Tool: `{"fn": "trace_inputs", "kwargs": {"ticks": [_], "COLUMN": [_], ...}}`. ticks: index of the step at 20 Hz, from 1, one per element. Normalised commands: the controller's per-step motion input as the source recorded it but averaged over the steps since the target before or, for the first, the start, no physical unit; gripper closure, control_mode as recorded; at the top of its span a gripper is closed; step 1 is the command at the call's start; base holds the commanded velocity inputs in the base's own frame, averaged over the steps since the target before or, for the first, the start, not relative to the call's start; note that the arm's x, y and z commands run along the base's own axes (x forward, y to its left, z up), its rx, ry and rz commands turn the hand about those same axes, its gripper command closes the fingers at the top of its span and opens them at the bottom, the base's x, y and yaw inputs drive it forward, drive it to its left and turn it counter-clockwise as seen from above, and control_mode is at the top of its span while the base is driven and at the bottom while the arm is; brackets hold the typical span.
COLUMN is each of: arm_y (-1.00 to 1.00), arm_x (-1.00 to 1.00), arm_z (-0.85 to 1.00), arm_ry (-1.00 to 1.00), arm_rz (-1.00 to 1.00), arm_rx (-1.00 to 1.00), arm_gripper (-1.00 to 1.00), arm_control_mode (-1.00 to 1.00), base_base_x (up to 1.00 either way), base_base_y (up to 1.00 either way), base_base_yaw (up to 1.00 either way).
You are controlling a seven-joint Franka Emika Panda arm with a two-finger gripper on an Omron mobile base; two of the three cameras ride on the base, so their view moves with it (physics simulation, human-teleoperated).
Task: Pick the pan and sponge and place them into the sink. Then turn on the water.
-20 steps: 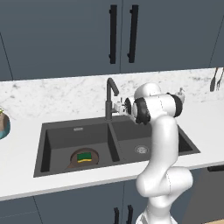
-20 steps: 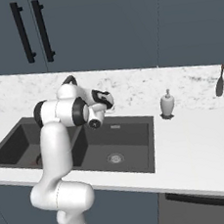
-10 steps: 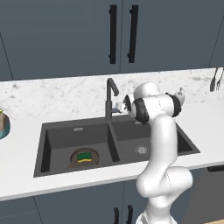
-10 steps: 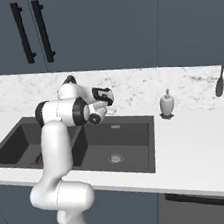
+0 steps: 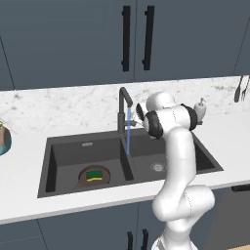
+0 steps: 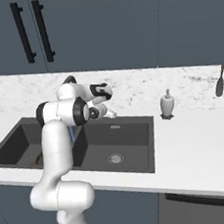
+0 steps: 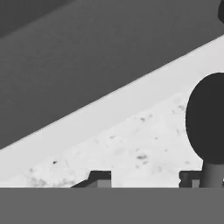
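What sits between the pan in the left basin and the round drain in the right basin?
The sink's centre divider, with the water falling right by it, in the left base view. The pan carries the sponge; the drain lies beyond.

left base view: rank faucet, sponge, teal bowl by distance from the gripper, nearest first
1. Faucet: just to the left of the gripper in this view, behind the sink's divider.
2. Sponge: down in the left basin, lying in the pan.
3. Teal bowl: at the picture's far left edge, on the counter.
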Motion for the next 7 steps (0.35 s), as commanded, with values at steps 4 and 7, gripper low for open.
{"fn": "trace_inputs", "kwargs": {"ticks": [4, 7], "arm_y": [-0.99, -0.99], "arm_x": [-0.03, -0.30], "arm_z": [-0.20, 0.00], "arm_ry": [0.09, 0.00], "arm_rz": [-0.02, 0.00], "arm_rx": [0.24, 0.32], "arm_gripper": [1.00, 1.00], "arm_control_mode": [-1.00, -1.00], "base_base_x": [0.00, 0.00], "base_base_y": [0.00, 0.00], "base_base_yaw": [0.00, 0.00]}}
